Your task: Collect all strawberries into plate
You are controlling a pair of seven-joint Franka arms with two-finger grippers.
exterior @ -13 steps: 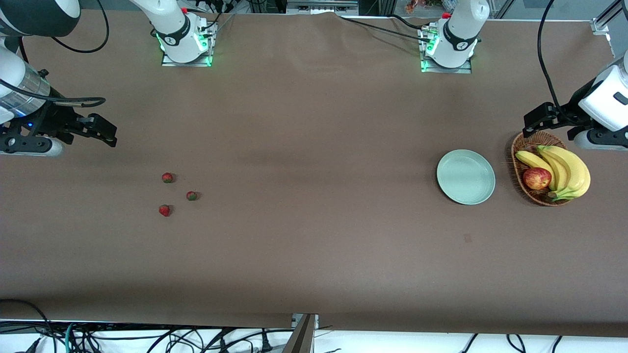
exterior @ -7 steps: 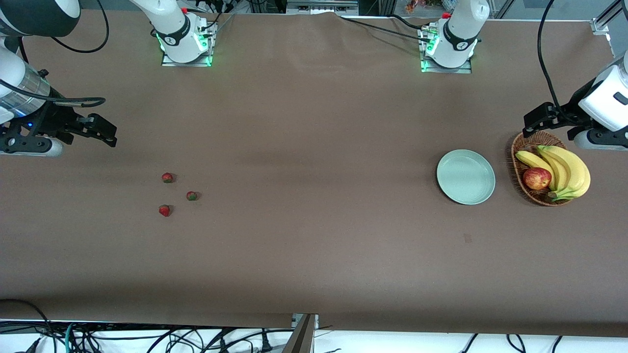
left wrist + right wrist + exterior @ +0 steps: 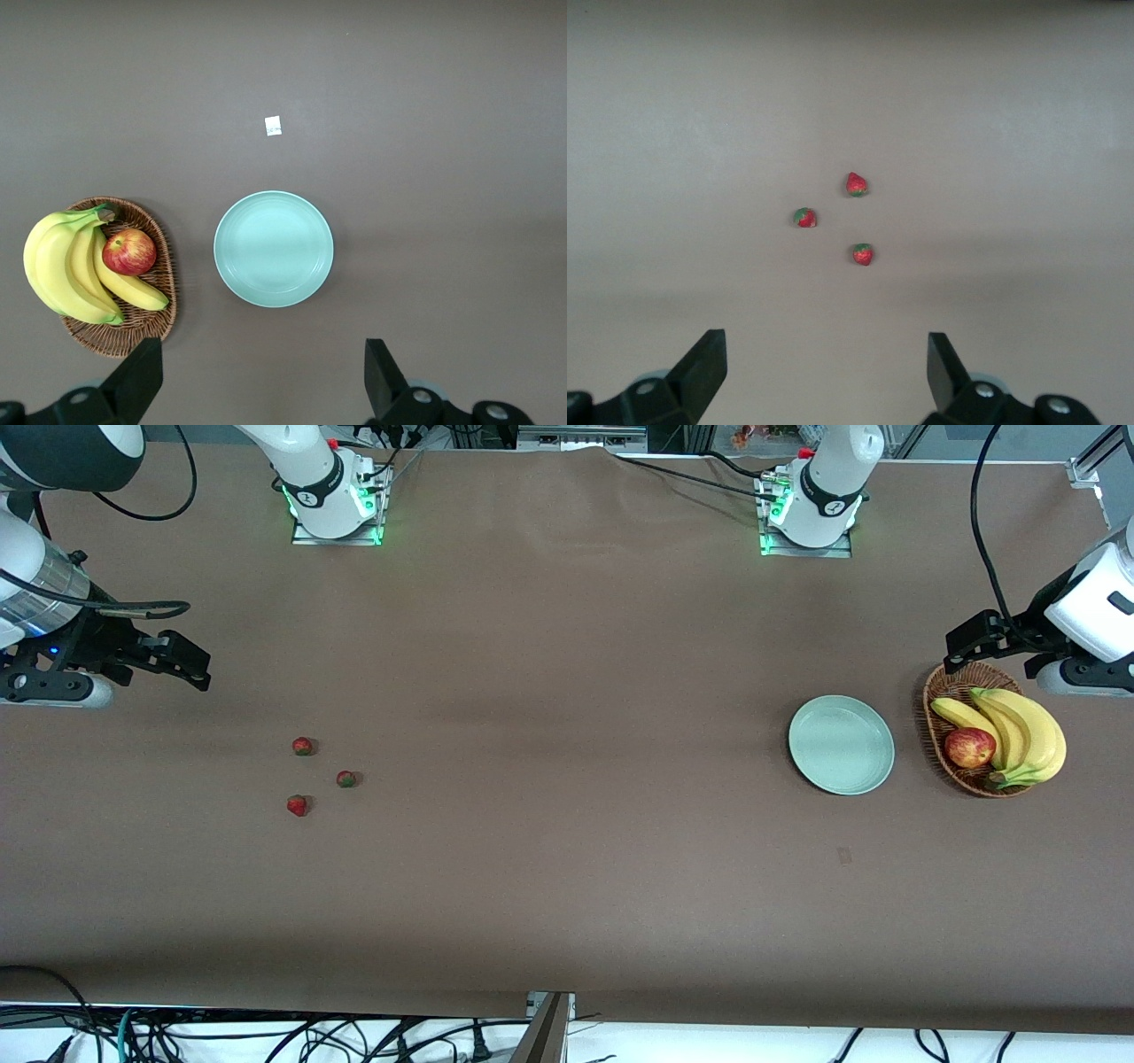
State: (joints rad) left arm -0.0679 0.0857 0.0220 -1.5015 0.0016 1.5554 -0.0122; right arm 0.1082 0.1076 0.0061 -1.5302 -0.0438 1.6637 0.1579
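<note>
On brown table (image 3: pixel 567 691), three strawberries (image 3: pixel 302 746), one plate (image 3: pixel 841 745), one basket (image 3: pixel 943 691)

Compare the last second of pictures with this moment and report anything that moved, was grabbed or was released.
Nothing visibly changed. The three strawberries lie in the same spots toward the right arm's end of the table, the plate stays bare beside the basket, and both arms wait: the right tool and left tool remain open and hold nothing.
</note>
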